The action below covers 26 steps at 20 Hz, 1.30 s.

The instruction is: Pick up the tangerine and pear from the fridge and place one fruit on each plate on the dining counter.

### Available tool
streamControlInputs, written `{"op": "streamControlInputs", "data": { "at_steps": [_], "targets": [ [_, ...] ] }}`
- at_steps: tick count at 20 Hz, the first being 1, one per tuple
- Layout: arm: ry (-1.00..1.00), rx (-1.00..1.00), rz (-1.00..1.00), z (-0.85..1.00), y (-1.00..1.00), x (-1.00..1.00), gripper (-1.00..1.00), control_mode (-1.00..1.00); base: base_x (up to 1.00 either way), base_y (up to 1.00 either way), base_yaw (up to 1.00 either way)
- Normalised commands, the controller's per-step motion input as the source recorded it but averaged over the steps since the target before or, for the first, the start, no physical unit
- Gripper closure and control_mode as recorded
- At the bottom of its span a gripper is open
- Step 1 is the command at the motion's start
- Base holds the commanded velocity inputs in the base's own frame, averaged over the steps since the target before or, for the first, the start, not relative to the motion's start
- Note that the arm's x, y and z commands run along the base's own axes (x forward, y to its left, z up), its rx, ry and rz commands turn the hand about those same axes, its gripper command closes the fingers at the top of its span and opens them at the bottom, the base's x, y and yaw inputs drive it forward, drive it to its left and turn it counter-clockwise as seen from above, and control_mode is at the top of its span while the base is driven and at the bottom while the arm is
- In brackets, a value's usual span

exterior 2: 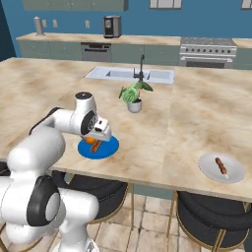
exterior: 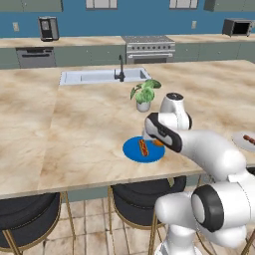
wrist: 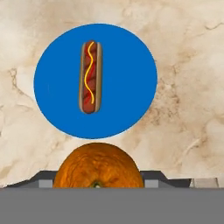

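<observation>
Hand view: gripper [wrist: 97, 186] clamped on tangerine [wrist: 98, 165], held above the near rim of the blue plate [wrist: 127, 87] on the dining counter [wrist: 188, 65]. Hot dog [wrist: 90, 77] lies on the plate.

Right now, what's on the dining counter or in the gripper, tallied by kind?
Plates: 2, blue plate and white plate
Hot dog: 1, on blue
Kebab skewer: 1, on white
Tangerine: 1, in gripper
Potted plant: 1
Total: 6
</observation>
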Motion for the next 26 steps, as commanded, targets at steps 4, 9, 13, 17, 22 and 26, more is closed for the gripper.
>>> {"op": "streamControlInputs", "data": {
  "at_steps": [4, 9, 13, 17, 22, 26],
  "targets": [
    [0.07, 0.0, 0.0, -0.43, 0.0, 0.67, 1.0, -1.0, 0.0, 0.0, 0.0],
    [0.06, 0.0, 0.0, -0.44, 0.0, 0.49, 1.0, -1.0, 0.0, 0.0, 0.0],
    [0.01, 0.0, 0.0, -0.41, 0.0, 0.36, 1.0, -1.0, 0.0, 0.0, 0.0],
    [0.0, 0.0, 0.0, -0.31, 0.0, 0.16, 1.0, -1.0, 0.0, 0.0, 0.0],
    [0.0, 0.0, 0.0, -0.3, 0.0, 0.1, 1.0, -1.0, 0.0, 0.0, 0.0],
    [0.0, 0.0, 0.0, -0.28, 0.0, 0.2, 1.0, -1.0, 0.0, 0.0, 0.0]
  ]
}}
